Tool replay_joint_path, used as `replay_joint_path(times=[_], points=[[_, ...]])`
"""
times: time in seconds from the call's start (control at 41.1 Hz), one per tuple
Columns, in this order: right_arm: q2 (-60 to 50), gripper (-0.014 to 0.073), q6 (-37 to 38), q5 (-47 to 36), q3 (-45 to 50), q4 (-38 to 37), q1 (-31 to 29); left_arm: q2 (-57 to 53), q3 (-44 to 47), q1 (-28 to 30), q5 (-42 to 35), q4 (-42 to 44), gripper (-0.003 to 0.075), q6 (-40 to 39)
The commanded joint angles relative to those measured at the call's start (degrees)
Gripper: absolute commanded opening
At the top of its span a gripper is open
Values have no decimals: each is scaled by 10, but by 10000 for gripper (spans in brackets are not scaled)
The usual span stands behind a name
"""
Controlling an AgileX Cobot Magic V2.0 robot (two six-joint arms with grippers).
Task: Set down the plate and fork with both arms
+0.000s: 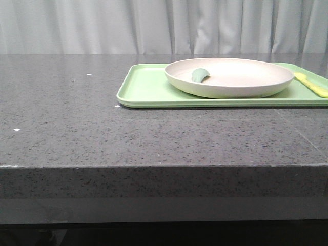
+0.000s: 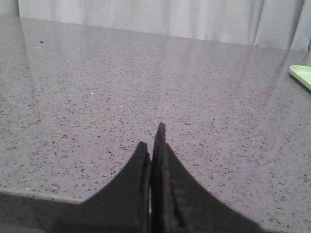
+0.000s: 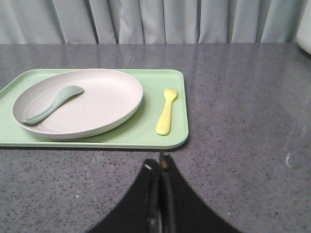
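Note:
The cream-white plate [image 1: 228, 77] sits on a light-green tray [image 1: 143, 87] at the back right of the table; it also shows in the right wrist view [image 3: 97, 104]. A teal spoon-like utensil [image 1: 200, 75] lies in the plate. The pale-yellow fork [image 3: 166, 110] lies on the tray beside the plate, and its end shows at the front view's right edge [image 1: 312, 84]. My right gripper [image 3: 159, 165] is shut and empty, just short of the tray's near edge. My left gripper [image 2: 151, 138] is shut and empty over bare table, far from the tray. Neither gripper shows in the front view.
The dark speckled stone table [image 1: 77, 128] has its front edge near me. A corner of the tray [image 2: 302, 74] shows in the left wrist view. A grey curtain [image 1: 154, 25] hangs behind the table. A pale object [image 3: 305, 29] stands at the right wrist view's edge.

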Motion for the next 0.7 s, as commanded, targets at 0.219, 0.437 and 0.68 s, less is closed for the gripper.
replay_joint_path(times=[0.219,0.437,0.68], points=[[-33,-68,-57,-95,61,21,-32,-11,2,0,-44,-5,-18,-5],[-98,-68,-57,-153,173,56,-44,-11,2,0,-44,-5,-18,-5],[-97,-68,-57,-185,232,56,-44,-11,2,0,-44,-5,-18,-5]])
